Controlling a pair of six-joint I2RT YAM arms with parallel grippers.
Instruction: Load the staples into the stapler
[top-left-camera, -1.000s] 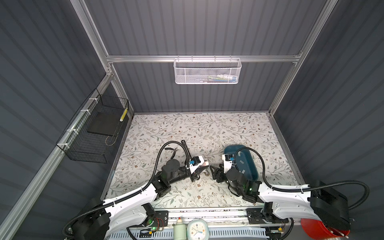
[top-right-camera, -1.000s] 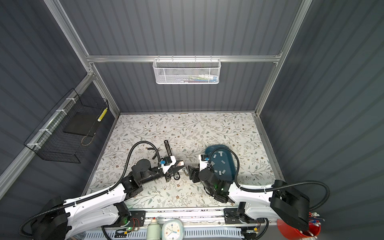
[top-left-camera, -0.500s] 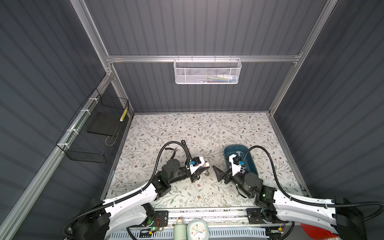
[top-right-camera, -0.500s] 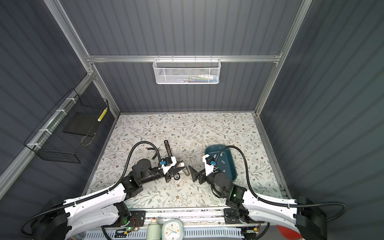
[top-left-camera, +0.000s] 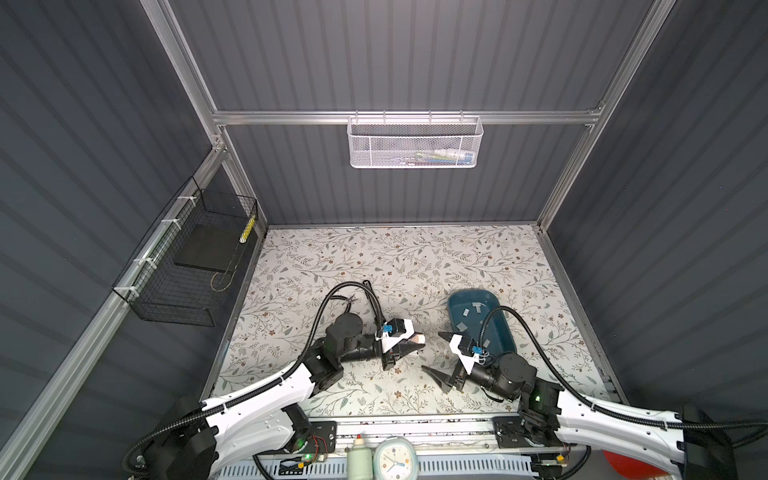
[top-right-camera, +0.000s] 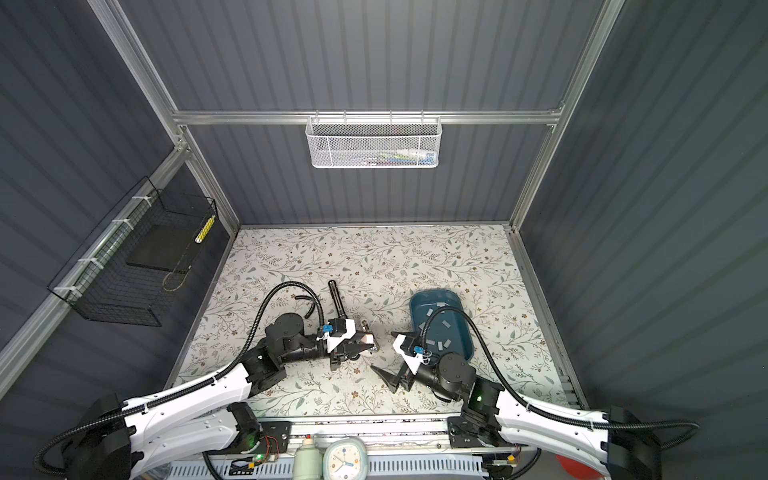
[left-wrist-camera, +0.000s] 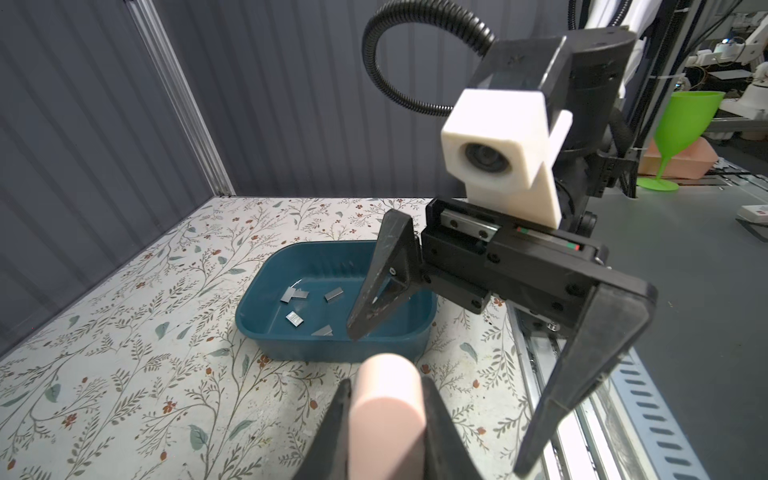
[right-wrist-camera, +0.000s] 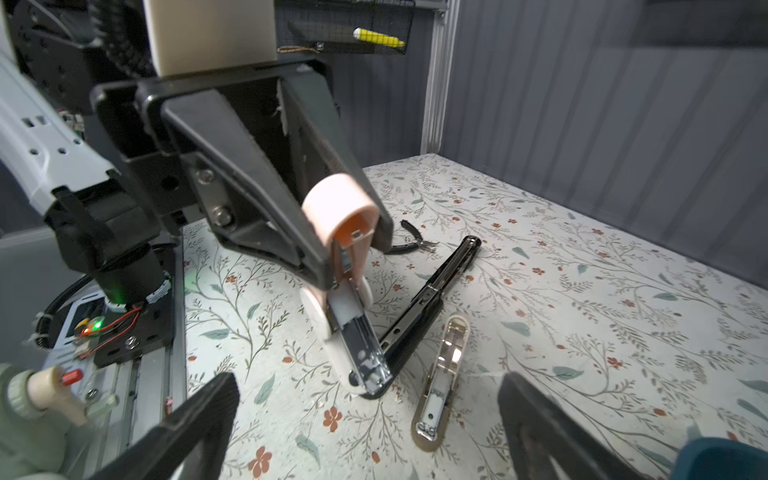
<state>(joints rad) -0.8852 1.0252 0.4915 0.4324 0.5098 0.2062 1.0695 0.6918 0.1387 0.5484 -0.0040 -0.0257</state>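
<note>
Change: the right gripper (top-left-camera: 434, 351) has pulled back from the pink stapler (right-wrist-camera: 349, 316). A second ago it sat nose to nose with the stapler. Now it hangs off the near corner of the teal tray (left-wrist-camera: 332, 349), on the robot's side, and its fingers have gone from part-open to spread wide with nothing between them. The left gripper (right-wrist-camera: 345, 249) has shifted and turned a little: its fingers are pressed onto the stapler's pink top lid and hold it hinged up. The magazine rail slopes down with its tip in the air, left of the tray in both top views and apart from it. The staples (left-wrist-camera: 332, 295) lie loose on the tray floor, several grey strips, none in either gripper. Whether a strip already sits in the open rail can't be told; the right wrist view shows shiny metal in the channel but nothing clear. Judgement: the right arm has likely finished a visit to the magazine, either a drop or a miss. The next step is then either another pick from the tray or closing the lid. The black stapler (right-wrist-camera: 436, 282) and the beige stapler (right-wrist-camera: 444, 365) lie further left of the tray, past the pink one, untouched.
</note>
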